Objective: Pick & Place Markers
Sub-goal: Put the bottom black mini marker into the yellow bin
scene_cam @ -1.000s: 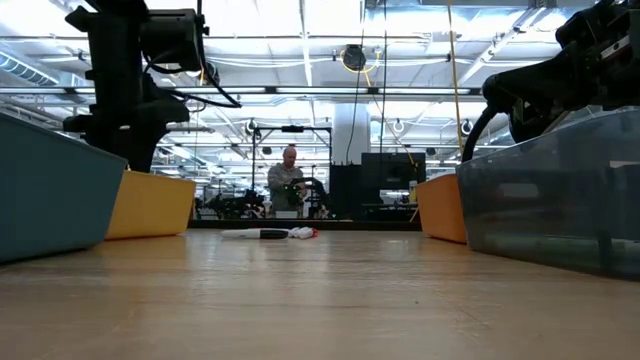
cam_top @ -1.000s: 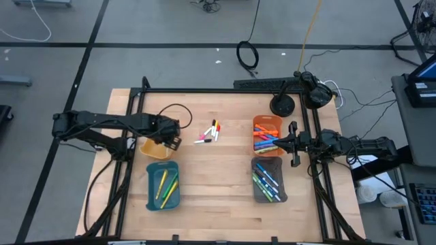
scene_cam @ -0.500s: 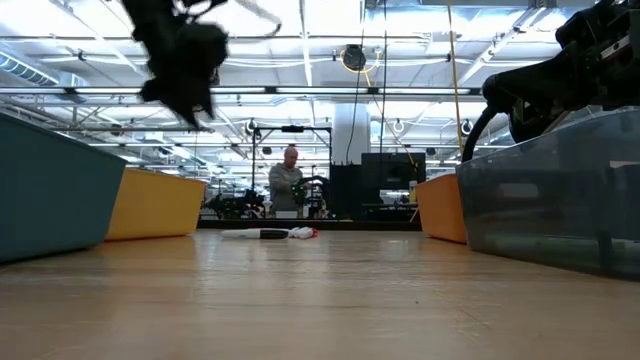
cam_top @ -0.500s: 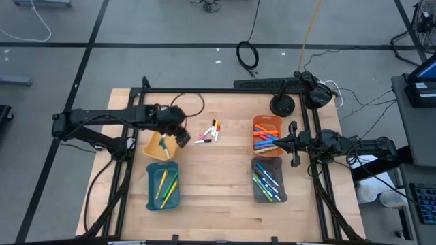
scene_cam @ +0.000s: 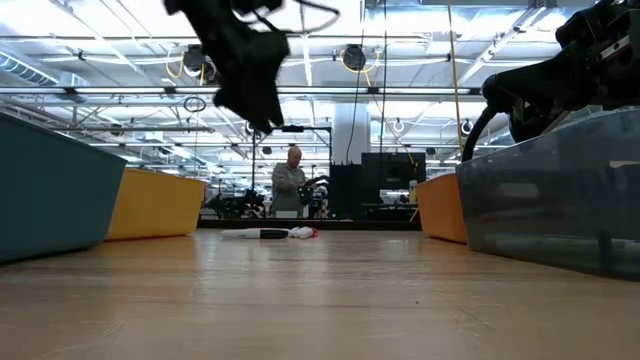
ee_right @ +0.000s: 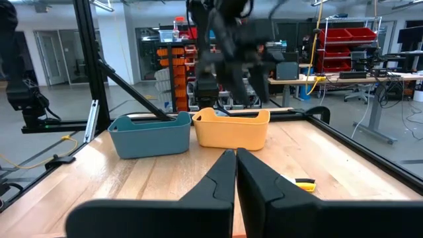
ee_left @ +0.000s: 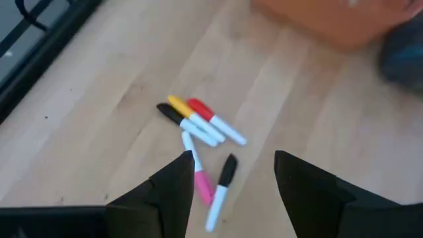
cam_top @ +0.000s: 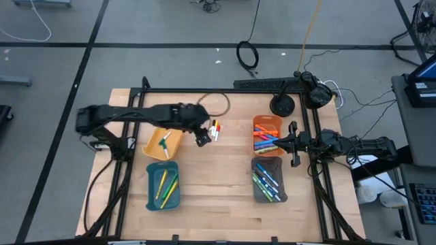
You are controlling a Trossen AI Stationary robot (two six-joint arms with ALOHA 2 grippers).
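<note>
Several loose markers with yellow, red, black and pink caps lie flat on the wooden table near its far middle. They also show in the left wrist view and the low view. My left gripper hovers open and empty high above their near-left side, high in the low view. My right gripper is shut and empty, over the right edge of the orange tray. A green-capped marker lies in the yellow tray.
The blue tray at the near left holds yellow and green markers. The orange and grey trays at the right hold several markers. A black round base stands at the far right. Bare wood lies in the table's middle and near part.
My left gripper has swung from above the yellow tray toward the table's right edge and a little toward its far edge, ending over the loose markers. A green-capped marker now shows in the yellow tray where the gripper stood. The loose markers have not moved.
</note>
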